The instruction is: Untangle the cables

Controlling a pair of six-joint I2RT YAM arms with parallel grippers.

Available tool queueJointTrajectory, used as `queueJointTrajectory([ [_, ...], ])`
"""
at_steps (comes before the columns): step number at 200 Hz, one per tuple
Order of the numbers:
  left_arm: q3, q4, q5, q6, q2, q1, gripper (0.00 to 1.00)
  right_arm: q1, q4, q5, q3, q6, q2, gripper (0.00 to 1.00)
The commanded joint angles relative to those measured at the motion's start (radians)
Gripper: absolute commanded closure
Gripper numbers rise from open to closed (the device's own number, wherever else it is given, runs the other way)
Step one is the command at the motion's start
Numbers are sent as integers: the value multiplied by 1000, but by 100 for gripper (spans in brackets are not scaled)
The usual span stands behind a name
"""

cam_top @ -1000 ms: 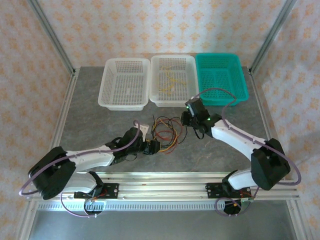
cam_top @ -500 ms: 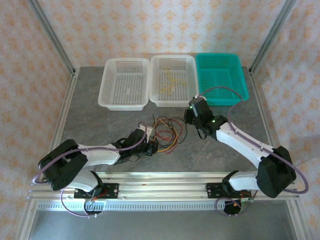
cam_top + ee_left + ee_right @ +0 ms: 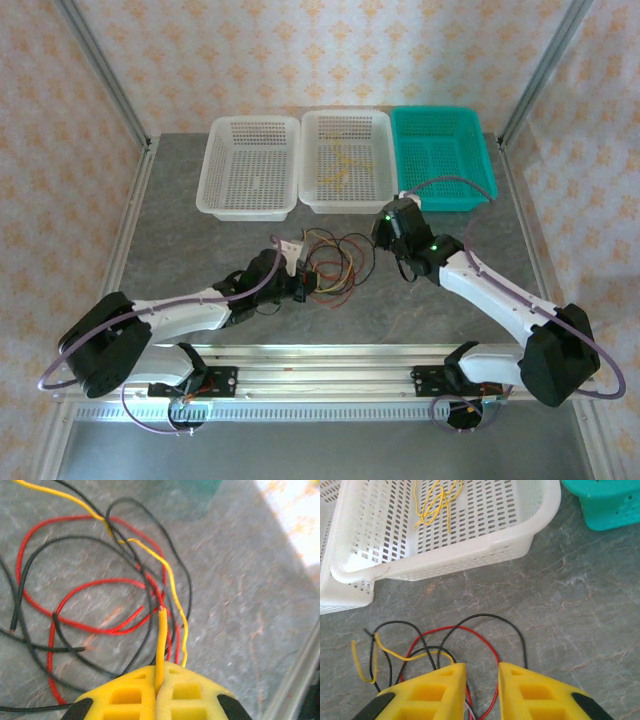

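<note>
The cables [image 3: 333, 264] lie as one mixed tangle of red, black and yellow loops on the grey table between my two arms. My left gripper [image 3: 300, 284] is at the tangle's near left side. In the left wrist view this gripper [image 3: 159, 674] is shut on the end of a yellow cable [image 3: 161, 640], with red loops [image 3: 90, 587] and black loops [image 3: 150, 540] lying beyond it. My right gripper [image 3: 380, 238] hovers at the tangle's right edge. Its jaws [image 3: 482, 669] stand open, and a red cable [image 3: 490, 652] runs on the table under the gap.
Three baskets stand in a row at the back: a white one [image 3: 250, 205], a middle white one [image 3: 345, 205] holding a loose yellow cable [image 3: 436, 502], and a teal one [image 3: 480, 185]. A metal rail [image 3: 330, 355] runs along the near edge.
My left gripper has closed on the yellow cable end and moved slightly toward the tangle. The right arm has drifted a little to the right, its jaws unchanged.
</note>
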Motion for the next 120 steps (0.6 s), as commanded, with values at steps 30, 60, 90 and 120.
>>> queueJointTrajectory([
  [30, -2, 160, 149, -111, -65, 58, 100, -3, -30, -129, 7, 112, 17, 66],
  [60, -8, 196, 170, -122, -63, 60, 100, -3, -25, -184, 10, 162, 26, 60],
  [90, -20, 239, 184, -132, -50, 60, 100, -3, -1, -219, -1, 202, 71, 58],
  [120, -34, 273, 199, -138, -36, 60, 100, -3, 77, -271, -6, 229, 154, 60],
])
